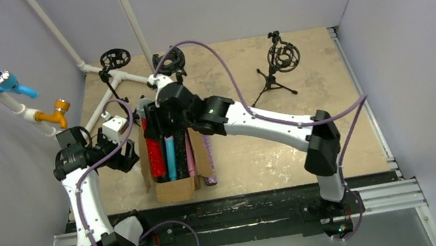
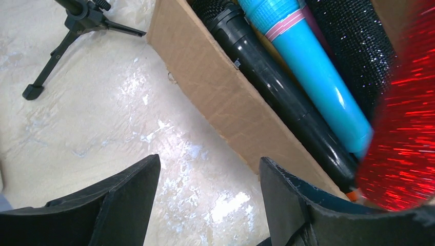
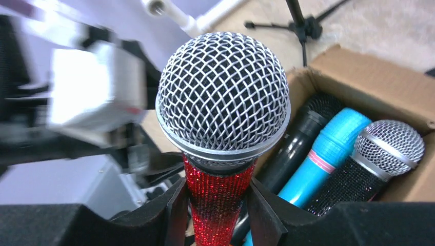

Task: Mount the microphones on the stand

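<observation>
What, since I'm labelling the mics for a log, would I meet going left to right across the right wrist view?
red mic → black mic → blue mic → silver-headed mic

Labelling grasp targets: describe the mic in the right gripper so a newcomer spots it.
Find the cardboard box left of the table's centre, holding several microphones. At its left side the right gripper is shut on the red glitter microphone. Beside it lie a black microphone, a blue microphone and a black glitter microphone; only this one is sparkly red.
</observation>
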